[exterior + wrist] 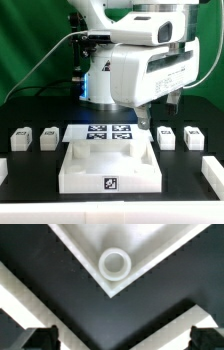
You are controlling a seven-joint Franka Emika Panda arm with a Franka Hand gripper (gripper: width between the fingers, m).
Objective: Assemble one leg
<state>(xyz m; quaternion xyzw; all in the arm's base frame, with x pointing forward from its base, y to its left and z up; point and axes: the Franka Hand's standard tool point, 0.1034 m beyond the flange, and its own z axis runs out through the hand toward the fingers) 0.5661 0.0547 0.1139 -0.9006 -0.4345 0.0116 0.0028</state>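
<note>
Several small white legs with black-and-white tags lie on the black table: two at the exterior view's left (20, 137) (47, 137) and two at its right (167, 137) (193, 137). The large white square panel (75, 170) with raised rim lies at the front centre. My gripper (152, 116) hangs above the panel's near right corner, apart from every leg. In the wrist view my gripper (122, 339) is open and empty, with one dark fingertip (40, 339) at each side. A panel corner (150, 243) with a round screw hole (114, 265) lies below it.
The marker board (105, 133) lies flat just behind the panel. White pieces sit at the left edge (3, 168) and right edge (213, 175) of the exterior view. The arm's bulky white body fills the upper right.
</note>
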